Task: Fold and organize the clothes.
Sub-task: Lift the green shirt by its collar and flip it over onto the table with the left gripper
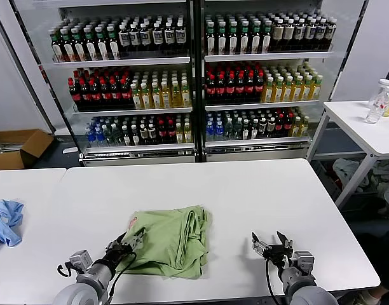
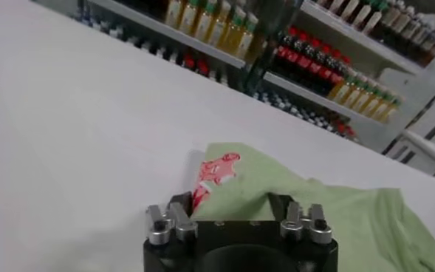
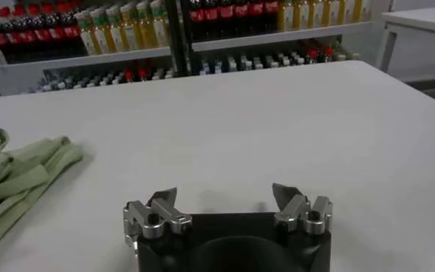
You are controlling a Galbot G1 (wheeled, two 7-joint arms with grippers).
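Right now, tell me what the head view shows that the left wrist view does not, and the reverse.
Only the head view shows the light blue cloth on the left table, the cardboard box on the floor, the right gripper with fingers open over bare table, and the side table's bottles. Only the left wrist view shows the red-and-white chest print clearly. Both show the green polo shirt, the left gripper at its edge, the white table and the drinks shelves.
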